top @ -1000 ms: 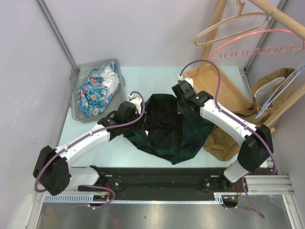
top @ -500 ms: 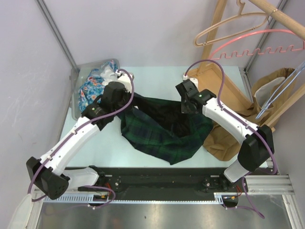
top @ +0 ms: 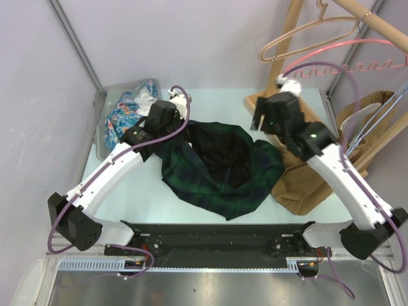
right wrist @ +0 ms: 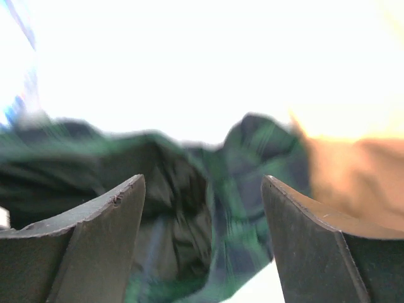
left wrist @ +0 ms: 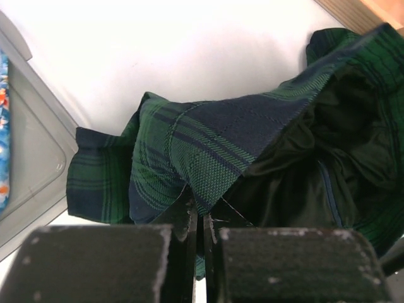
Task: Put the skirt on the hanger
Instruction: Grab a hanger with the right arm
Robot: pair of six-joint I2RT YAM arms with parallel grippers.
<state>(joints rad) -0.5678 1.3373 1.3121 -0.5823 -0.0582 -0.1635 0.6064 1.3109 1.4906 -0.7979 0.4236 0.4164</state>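
Reaching arm (left): it stretched from its base at the near left corner, up and across the table [top: 210,102]. The forearm sloped toward the far side and the wrist ended up over the skirt's far left edge, right by the bin.
Left gripper [left wrist: 199,218]: clamped tight. The fingers [left wrist: 183,221] were pressed together with a fold of the plaid pinched at the tips, so yeah, it was gripping the skirt.
Right arm: its base sat at the near right corner. The long white forearm angled up toward the far middle, and the wrist was held high above the skirt's far right corner.
Right gripper [right wrist: 202,186]: jaws spread wide with nothing between them. It hovered over the skirt without touching it. That wrist view was pretty blurry, but the gap was plain enough.
Skirt [top: 223,166]: green and navy plaid, crumpled on the middle of the table. The dark lining showed in the centre, and the right edge sat against a brown cloth [top: 306,185].
Hangers: a pink hanger [top: 344,64] and a beige hanger [top: 306,35] hung off the wooden rail [top: 376,22] at the far right. Both were well apart from the skirt.
Bin [top: 100,137]: grey, at the far left, with floral clothes [top: 127,118] stuffed in it, just beside the left wrist.
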